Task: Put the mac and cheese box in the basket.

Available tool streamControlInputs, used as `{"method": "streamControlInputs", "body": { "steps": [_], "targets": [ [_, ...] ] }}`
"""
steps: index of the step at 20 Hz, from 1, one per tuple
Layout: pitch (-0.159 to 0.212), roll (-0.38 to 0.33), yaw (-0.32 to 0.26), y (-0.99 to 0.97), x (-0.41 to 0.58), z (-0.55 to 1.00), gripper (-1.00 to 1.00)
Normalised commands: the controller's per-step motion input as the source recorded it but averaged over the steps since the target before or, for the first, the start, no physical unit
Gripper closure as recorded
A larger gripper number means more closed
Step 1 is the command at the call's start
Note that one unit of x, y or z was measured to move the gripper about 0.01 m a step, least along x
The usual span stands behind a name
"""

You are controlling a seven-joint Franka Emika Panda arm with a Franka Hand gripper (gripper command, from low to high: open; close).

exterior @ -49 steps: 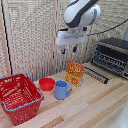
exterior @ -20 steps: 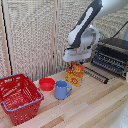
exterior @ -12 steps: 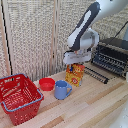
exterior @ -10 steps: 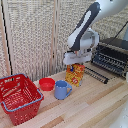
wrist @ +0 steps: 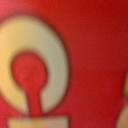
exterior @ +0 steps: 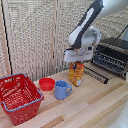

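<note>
Now: mac and cheese carton [exterior: 76, 73] upright on desk [exterior: 95, 102], beside blue mug [exterior: 62, 90] | gripping tool [exterior: 76, 62] at carton top, jaws closed on it | likely light, crushable cardboard; take across flat upper faces | container [exterior: 19, 97] well apart

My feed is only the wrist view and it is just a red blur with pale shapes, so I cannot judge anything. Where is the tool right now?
Observer: In the exterior view the tool is right at the top of the mac and cheese carton, which stands upright on the wooden table.
Operator: Is it gripping the carton?
Observer: Yes; the fingers are closed on the carton's top.
Operator: What stands close to the carton?
Observer: A blue mug toward the exterior view's left, and a small red bowl beyond it.
Operator: And the container?
Observer: The red basket sits at the exterior view's far left, near the table's front edge.
</note>
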Motion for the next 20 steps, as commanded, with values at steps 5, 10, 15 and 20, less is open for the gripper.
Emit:
{"method": "streamControlInputs", "body": {
  "steps": [5,10,15,20],
  "targets": [
    [0.018,0.075,-0.019,0.12,0.030,0.73,1.00],
    [0.050,0.083,0.014,0.27,0.256,0.82,1.00],
    [0.119,0.060,0.068,0.54,0.442,0.75,1.00],
    [0.155,0.043,0.079,0.67,0.512,0.65,1.00]
  ]
}}
